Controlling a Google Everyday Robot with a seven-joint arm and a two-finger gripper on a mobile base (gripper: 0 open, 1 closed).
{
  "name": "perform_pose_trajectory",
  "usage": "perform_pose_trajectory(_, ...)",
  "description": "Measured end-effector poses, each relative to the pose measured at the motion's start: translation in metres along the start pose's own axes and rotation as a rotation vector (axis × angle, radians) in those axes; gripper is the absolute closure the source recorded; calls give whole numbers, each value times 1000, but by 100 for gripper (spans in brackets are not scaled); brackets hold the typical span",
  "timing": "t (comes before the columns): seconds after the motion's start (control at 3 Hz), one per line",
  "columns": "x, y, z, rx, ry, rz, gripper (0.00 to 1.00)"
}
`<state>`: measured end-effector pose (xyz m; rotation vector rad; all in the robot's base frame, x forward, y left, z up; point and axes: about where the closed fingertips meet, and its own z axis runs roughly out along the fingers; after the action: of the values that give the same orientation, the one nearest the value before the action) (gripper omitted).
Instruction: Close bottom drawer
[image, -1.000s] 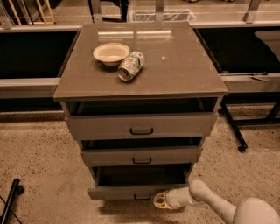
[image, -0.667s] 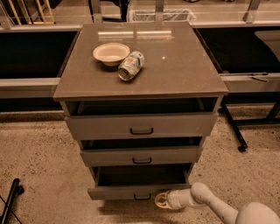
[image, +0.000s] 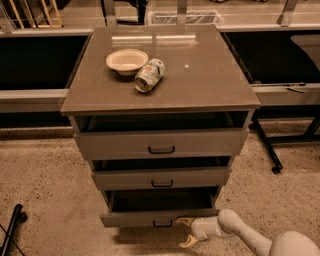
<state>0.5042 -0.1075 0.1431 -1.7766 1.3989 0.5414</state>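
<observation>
**Bottom drawer not yet shut; gripper barely advanced in the last second**

Far up and to the left of the gripper (image: 184, 231), a pale bowl (image: 127, 61) and a tipped drinks can (image: 149, 75) are seen touching each other on the cabinet top (image: 205, 75). Above the gripper, the top drawer (image: 161, 143) and the middle drawer (image: 161, 178) are each left pulled out a little.

The bottom drawer (image: 145, 219) is found just left of the gripper, at floor level. It is drawn out further than the two above, so its dark interior is exposed. Its small dark handle (image: 162, 223) lies immediately to the gripper's left.

The gripper is held low, at the right part of that drawer's front, with its fingers spread. The upper finger (image: 183, 220) appears to be laid against the panel's lower edge, and the lower one is pointed toward the floor. Nothing is pinched. The pale arm (image: 245, 235) is run off to the right and down.

Compared with a second ago, the gripper has been shifted only slightly and the drawer's opening looks unchanged. The push is therefore judged to be just beginning, and the whole closing travel is still to be covered.
</observation>
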Motion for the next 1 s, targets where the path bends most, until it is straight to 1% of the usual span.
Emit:
perform_pose_trajectory(0.33, 0, 0, 0, 0, 0, 0, 0)
perform_pose_trajectory(0.67, 0, 0, 0, 0, 0, 0, 0)
perform_pose_trajectory(1.0, 9, 0, 2, 1, 43, -3, 0)
